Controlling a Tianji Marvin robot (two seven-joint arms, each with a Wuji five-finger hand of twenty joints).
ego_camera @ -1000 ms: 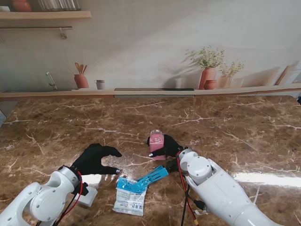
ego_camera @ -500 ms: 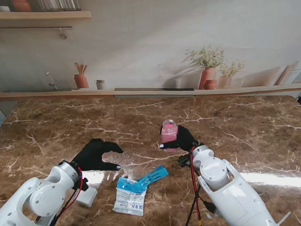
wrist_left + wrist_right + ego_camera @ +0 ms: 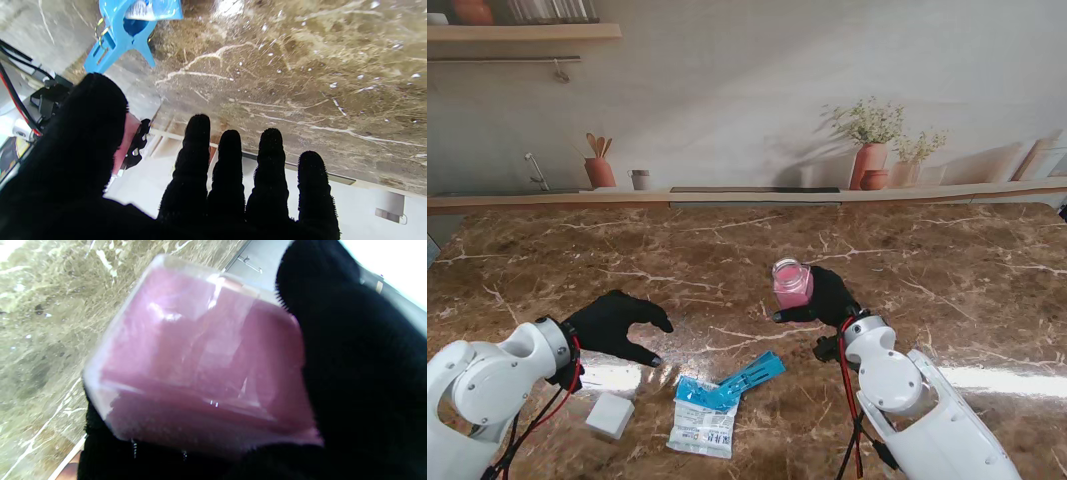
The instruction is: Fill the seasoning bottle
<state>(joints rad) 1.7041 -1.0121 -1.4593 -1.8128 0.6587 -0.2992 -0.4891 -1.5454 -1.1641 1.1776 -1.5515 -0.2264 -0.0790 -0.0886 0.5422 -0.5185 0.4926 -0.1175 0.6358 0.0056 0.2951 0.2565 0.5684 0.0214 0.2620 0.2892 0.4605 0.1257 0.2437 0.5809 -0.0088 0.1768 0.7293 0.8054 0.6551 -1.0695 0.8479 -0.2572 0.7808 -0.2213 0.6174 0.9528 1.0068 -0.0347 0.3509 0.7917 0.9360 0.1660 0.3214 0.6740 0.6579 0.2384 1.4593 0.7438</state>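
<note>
Since a second ago we have carried the jar [image 3: 792, 283] away from the packet, farther from us and to the right, and it now looks lifted off the marble counter [image 3: 947, 270] and tilted a little. Our right hand [image 3: 825, 298] is wrapped around it from its right side, fingers closed on the body below the neck; the right wrist view is nearly filled by the pink glass held against the black glove. Our left hand [image 3: 617, 326] has pulled back toward the left, away from the packet, and hangs above the counter grasping nothing, its fingers [image 3: 271, 156] spread apart.

Between the two arms, near us, lies the white refill packet [image 3: 702, 425] with a blue clip [image 3: 749, 376] on its top edge. A small white box [image 3: 611, 414] sits to the packet's left.

We judge the jar to be rigid glass, smooth and therefore liable to slip, and breakable if it drops on stone. It appears pink below the neck, though we cannot tell whether that is contents or tint, so its weight is uncertain. A firm wrap around the flat sides of the body, as now, seems the safest hold, keeping the mouth free. The packet looks soft and floppy; we would take it by the stiff clipped end.
</note>
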